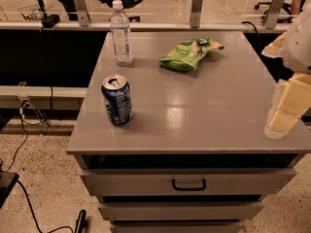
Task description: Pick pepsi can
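The pepsi can [117,100] is dark blue with white markings and a silver top with a pull-tab. It stands upright near the front left of the grey cabinet top [194,106]. My gripper [285,111] is at the right edge of the view, over the cabinet's right side, far to the right of the can and apart from it. It holds nothing that I can see.
A clear plastic water bottle [120,33] stands at the back left of the top. A green snack bag [189,54] lies at the back middle. Drawers with a black handle [188,184] are below. Cables lie on the floor at left.
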Tool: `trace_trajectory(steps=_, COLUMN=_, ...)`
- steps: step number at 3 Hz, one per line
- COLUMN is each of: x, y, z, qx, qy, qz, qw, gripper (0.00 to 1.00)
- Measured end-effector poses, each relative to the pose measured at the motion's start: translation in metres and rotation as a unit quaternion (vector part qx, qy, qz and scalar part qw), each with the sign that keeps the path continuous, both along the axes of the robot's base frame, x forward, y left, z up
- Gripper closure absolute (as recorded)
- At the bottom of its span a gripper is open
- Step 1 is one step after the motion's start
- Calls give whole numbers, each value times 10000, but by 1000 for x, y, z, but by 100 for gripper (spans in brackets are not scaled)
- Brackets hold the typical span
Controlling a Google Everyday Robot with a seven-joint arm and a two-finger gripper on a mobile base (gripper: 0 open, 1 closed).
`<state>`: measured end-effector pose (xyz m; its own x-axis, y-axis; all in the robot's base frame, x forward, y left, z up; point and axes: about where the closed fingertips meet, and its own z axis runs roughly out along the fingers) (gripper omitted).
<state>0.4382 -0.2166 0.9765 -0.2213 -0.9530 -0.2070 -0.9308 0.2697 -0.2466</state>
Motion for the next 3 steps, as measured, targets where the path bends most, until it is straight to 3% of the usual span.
trace_trajectory(steps=1, x=0, y=0, z=0, qx=0, qy=-1, qz=0, qw=10000, gripper=0)
trace_trajectory(steps=2, x=0, y=16, z=-1, qx=-41, qy=-29, qz=312, qw=9995, gripper=0)
trace_trajectory(steps=3, x=2, y=54, z=-5, qx=-127, qy=-58, qz=965, qw=9952, gripper=0)
